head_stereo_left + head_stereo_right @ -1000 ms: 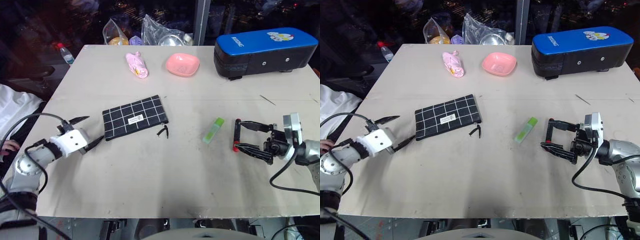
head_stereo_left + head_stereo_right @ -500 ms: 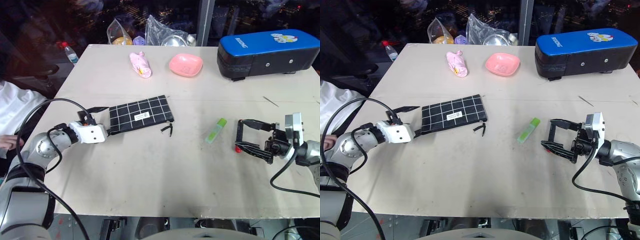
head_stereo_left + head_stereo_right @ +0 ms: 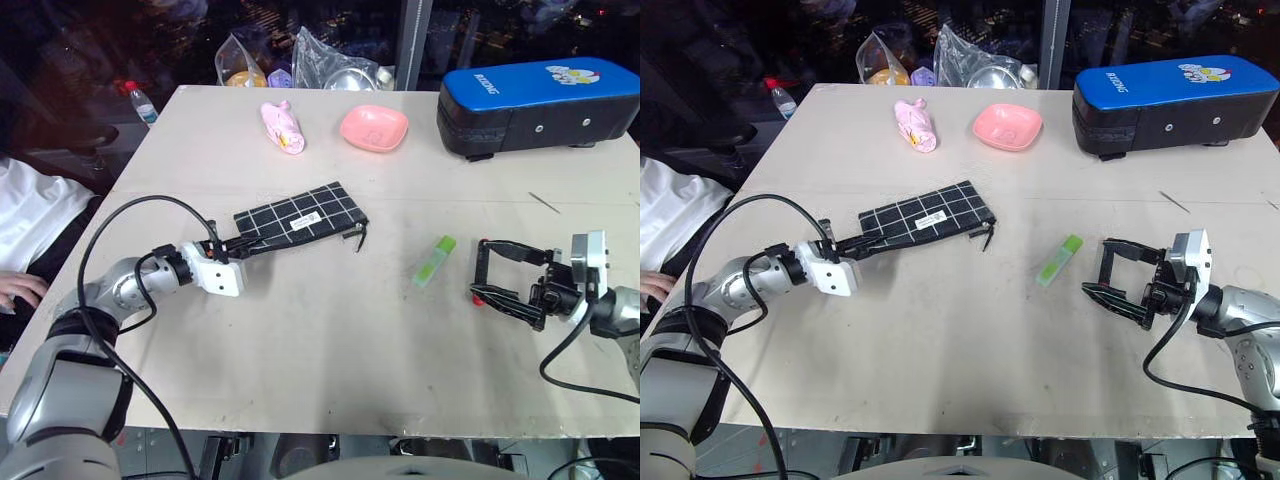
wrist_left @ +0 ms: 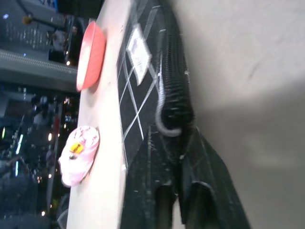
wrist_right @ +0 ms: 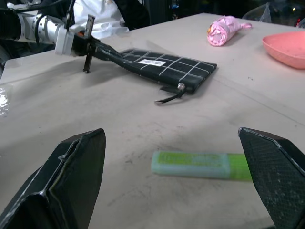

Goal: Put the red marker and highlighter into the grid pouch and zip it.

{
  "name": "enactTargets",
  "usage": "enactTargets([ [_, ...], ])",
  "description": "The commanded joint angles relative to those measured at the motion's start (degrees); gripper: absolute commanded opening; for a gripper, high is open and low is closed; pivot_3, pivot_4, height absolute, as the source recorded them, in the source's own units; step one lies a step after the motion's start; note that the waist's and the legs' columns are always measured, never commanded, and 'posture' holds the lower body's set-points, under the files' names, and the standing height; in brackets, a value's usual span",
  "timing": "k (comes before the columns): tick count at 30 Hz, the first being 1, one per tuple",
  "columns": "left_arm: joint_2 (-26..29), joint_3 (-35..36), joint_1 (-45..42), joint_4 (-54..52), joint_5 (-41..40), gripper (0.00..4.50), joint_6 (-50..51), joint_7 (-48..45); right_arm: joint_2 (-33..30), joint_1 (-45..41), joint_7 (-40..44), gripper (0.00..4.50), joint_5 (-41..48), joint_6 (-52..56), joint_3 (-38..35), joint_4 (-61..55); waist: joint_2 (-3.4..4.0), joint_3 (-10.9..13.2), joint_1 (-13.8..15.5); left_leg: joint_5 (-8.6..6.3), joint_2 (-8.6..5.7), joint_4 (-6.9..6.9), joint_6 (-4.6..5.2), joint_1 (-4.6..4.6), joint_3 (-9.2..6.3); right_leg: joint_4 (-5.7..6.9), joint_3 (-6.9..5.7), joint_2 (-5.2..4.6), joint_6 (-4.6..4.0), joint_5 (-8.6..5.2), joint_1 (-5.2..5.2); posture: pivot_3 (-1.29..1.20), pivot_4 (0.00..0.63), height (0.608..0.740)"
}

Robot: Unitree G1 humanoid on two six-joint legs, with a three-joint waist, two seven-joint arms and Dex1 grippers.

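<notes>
The grid pouch (image 3: 305,214), black with white lines, lies left of the table's middle, its zipper pull (image 3: 359,235) at its right end. My left gripper (image 3: 238,246) is shut on the pouch's left end; in the left wrist view its fingers (image 4: 190,200) pinch the edge by the zipper. The light-green highlighter (image 3: 432,262) lies flat to the right of the pouch. The red marker (image 3: 478,272), a slim black stick with a red end, shows across the fingertips of my right gripper (image 3: 480,270). Its jaws are wide open, and the right wrist view has nothing between them.
A blue-and-black case (image 3: 540,95) stands at the far right. A pink bowl (image 3: 373,126) and a pink rolled item (image 3: 280,128) sit at the back, with plastic bags (image 3: 320,62) behind. A person's white sleeve (image 3: 30,215) is at the left edge.
My left gripper moved right to the pouch's left end and shut on it. The pouch shifted a little to the right. The right gripper kept still.
</notes>
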Motion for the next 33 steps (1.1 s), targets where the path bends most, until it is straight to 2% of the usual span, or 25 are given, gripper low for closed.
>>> enactTargets([
  [1, -0.02, -0.42, -0.02, -2.01, 2.15, 0.05, -1.84, 4.85, 0.19, 0.48, -0.73, 4.50, 0.24, -0.80, -1.55, -2.40, 0.00, 0.00, 0.01, -0.03, -0.01, 0.00, 0.06, 0.00, 0.00, 0.00, 0.01, -0.01, 0.00, 0.00, 0.00, 0.00, 0.150, 0.740],
  [5, -1.31, -0.27, -0.14, -2.21, -2.26, 0.05, -1.89, 3.25, 0.48, -0.22, -1.97, 4.50, 0.27, -0.13, -0.83, -3.18, -0.02, 0.01, -0.10, 0.01, 0.00, 0.03, -0.01, -0.02, 0.01, 0.01, 0.01, 0.00, 0.01, 0.01, 0.00, 0.00, 0.150, 0.740],
  [9, -4.55, 0.28, 1.32, -5.91, -18.53, 0.05, 3.84, -8.03, 1.74, -2.35, -6.28, 4.50, -0.40, 1.93, 1.45, -5.93, -0.02, 0.02, -0.19, 0.02, 0.04, 0.03, -0.04, -0.01, 0.01, 0.04, 0.00, 0.02, 0.01, 0.01, -0.02, 0.00, 0.150, 0.740],
  [12, -7.54, -0.06, 6.15, -20.55, -35.33, 0.05, 19.81, -20.91, 5.30, -7.77, -17.03, 4.50, -6.30, 6.45, 7.69, -8.60, -0.02, 0.02, -0.45, 0.03, 0.11, 0.10, -0.06, -0.05, 0.01, 0.12, 0.01, 0.06, 0.01, 0.01, -0.10, 0.00, 0.150, 0.740],
  [15, -8.52, 0.21, 10.22, -31.80, -41.19, 0.05, 30.31, -26.10, 9.33, -12.03, -23.80, 4.50, -8.44, 10.24, 11.20, -9.90, -0.04, 0.03, -1.15, 0.07, 0.13, 0.18, -0.12, -0.12, 0.09, 0.38, 0.16, 0.06, 0.02, 0.00, -0.30, 0.00, 0.150, 0.740],
  [19, -10.51, 2.44, 13.91, -41.34, -42.71, 0.05, 40.31, -25.96, 11.54, -16.52, -31.05, 4.50, -8.79, 22.18, 14.85, -10.18, -0.04, 0.03, -1.41, 0.10, 0.10, 0.31, -0.16, -0.15, 0.05, 0.59, 0.17, 0.10, 0.11, -0.07, -0.35, 0.00, 0.150, 0.740],
  [22, -12.34, 3.60, 15.95, -46.63, -41.51, 0.05, 45.42, -24.15, 15.26, -20.57, -38.24, 4.50, -8.66, 30.23, 14.87, -7.80, -0.04, 0.03, -1.46, 0.09, 0.10, 0.43, -0.16, -0.16, 0.05, 0.69, 0.20, 0.10, 0.11, -0.07, -0.35, 0.00, 0.150, 0.740],
  [27, -14.33, 4.85, 19.25, -52.53, -37.93, 0.05, 49.76, -22.11, 20.10, -25.45, -44.12, 4.50, -8.46, 35.73, 12.77, -4.27, -0.04, 0.03, -1.39, 0.09, 0.09, 0.51, -0.15, -0.16, 0.03, 0.81, 0.22, 0.10, 0.10, -0.07, -0.35, 0.00, 0.150, 0.740],
  [31, -15.23, 5.38, 21.46, -53.83, -35.65, 0.05, 50.43, -21.08, 21.24, -27.53, -44.76, 4.50, -7.75, 37.40, 11.63, -2.86, -0.04, 0.03, -1.48, 0.09, 0.10, 0.51, -0.15, -0.16, 0.03, 0.79, 0.23, 0.10, 0.10, -0.07, -0.35, 0.00, 0.150, 0.740],
  [33, -15.78, 5.61, 22.31, -53.50, -34.32, 0.00, 50.22, -20.42, 21.12, -28.05, -44.63, 4.00, -8.07, 37.59, 11.64, -2.23, -0.04, 0.03, -1.51, 0.09, 0.10, 0.50, -0.15, -0.16, 0.03, 0.79, 0.23, 0.10, 0.10, -0.07, -0.35, 0.00, 0.150, 0.740],
])
